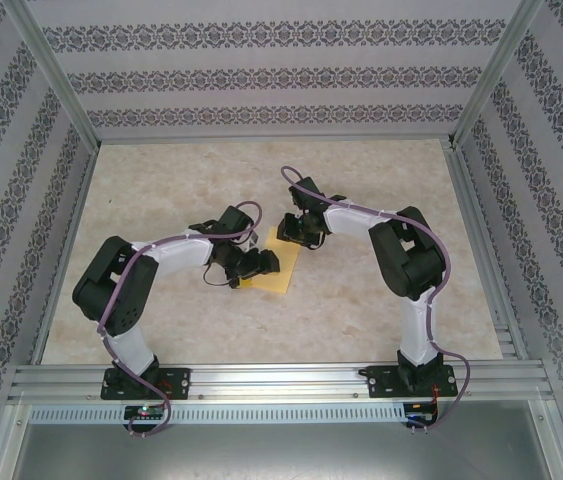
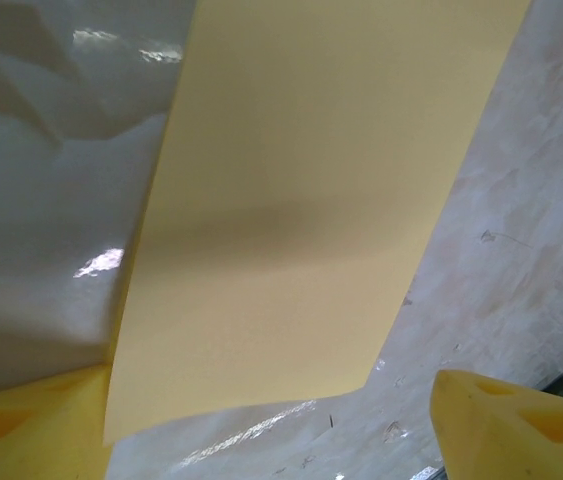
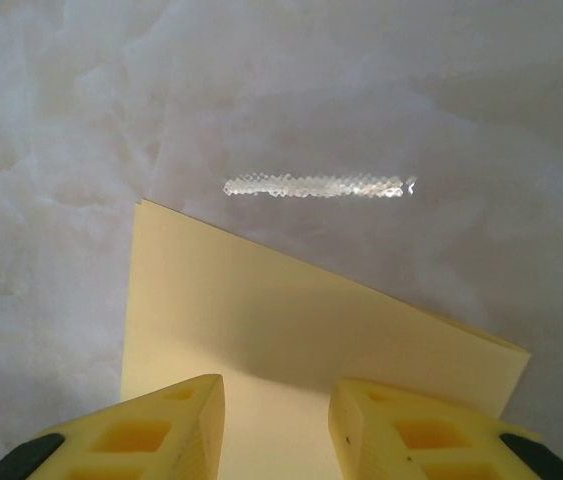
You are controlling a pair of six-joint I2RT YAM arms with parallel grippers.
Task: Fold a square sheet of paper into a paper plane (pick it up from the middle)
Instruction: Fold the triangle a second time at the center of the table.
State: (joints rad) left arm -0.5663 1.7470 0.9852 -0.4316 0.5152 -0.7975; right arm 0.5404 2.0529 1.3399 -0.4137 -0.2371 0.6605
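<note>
The square sheet of paper (image 1: 279, 272) is yellow-orange and lies on the marble table between my two grippers. My left gripper (image 1: 259, 262) sits at the sheet's left edge. In the left wrist view its yellow fingers (image 2: 516, 430) stand wide apart, open. The paper (image 2: 301, 200) runs away from them and its near edge lies between them. My right gripper (image 1: 294, 235) is over the sheet's far corner. In the right wrist view, the right gripper (image 3: 276, 430) hovers low over the paper (image 3: 291, 310). It is open, with a narrow gap and nothing between its fingers.
The pale marble table top (image 1: 161, 200) stretches around the sheet on all sides. Patterned walls and aluminium posts enclose it. A metal rail (image 1: 281, 380) carrying both arm bases runs along the near edge.
</note>
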